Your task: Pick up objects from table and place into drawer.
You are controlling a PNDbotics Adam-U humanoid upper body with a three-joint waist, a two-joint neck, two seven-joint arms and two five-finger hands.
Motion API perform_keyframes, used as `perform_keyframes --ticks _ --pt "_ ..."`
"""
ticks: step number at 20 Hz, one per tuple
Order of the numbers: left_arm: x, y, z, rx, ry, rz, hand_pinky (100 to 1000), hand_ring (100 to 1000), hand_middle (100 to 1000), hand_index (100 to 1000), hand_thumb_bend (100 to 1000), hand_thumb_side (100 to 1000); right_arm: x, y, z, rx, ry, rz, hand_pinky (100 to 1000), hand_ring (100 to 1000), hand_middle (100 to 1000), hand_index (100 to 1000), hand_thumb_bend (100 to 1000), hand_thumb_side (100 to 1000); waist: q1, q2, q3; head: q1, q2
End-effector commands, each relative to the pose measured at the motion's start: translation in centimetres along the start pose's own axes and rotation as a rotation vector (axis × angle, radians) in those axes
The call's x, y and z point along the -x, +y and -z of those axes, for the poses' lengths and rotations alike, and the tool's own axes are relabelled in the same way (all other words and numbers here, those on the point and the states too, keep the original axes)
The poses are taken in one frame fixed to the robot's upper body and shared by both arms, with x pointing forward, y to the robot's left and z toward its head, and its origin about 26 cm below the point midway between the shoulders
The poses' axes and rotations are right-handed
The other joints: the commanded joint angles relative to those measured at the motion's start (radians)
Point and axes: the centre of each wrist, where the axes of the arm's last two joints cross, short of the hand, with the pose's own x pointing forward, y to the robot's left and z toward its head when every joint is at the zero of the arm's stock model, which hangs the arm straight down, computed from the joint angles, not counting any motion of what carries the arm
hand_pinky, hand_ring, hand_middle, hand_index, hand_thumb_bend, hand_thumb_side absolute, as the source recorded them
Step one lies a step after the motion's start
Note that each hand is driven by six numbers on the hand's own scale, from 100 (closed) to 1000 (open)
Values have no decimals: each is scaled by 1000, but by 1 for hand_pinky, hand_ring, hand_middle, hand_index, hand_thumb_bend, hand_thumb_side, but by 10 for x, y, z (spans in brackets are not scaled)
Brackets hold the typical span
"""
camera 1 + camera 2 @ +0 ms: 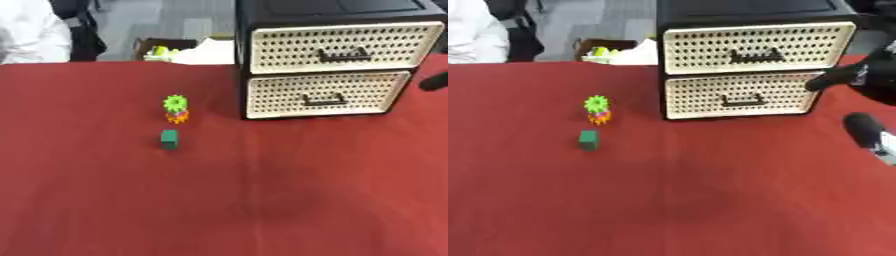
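A small green gear-shaped piece stands on an orange piece on the red table. Just in front of them lies a dark green block. To their right stands a black drawer unit with two cream perforated drawers, the upper one and the lower one, both closed. My right hand hovers at the right edge beside the lower drawer, black fingers spread and holding nothing. Most of it is cut off by the edge. My left hand does not show.
Behind the table's far edge sits a brown box with light-coloured things in it. The red cloth stretches bare across the front and left of the toys.
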Motion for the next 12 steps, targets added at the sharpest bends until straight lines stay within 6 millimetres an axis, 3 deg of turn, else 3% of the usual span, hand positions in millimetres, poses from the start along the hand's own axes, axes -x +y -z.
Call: perform_keyframes --ticks 1,12 --pt "-6 0 4 18 -25 -4 704 700 666 772 100 851 -1 -14 11 -41 -20 -46 100 100 100 786 100 1000 -5 -22 4 -9 3" --pt "-5 -5 2 44 -7 -26 704 701 666 771 100 860 20 -30 25 -30 64 -37 100 100 100 749 100 1000 -12 -28 28 -35 1"
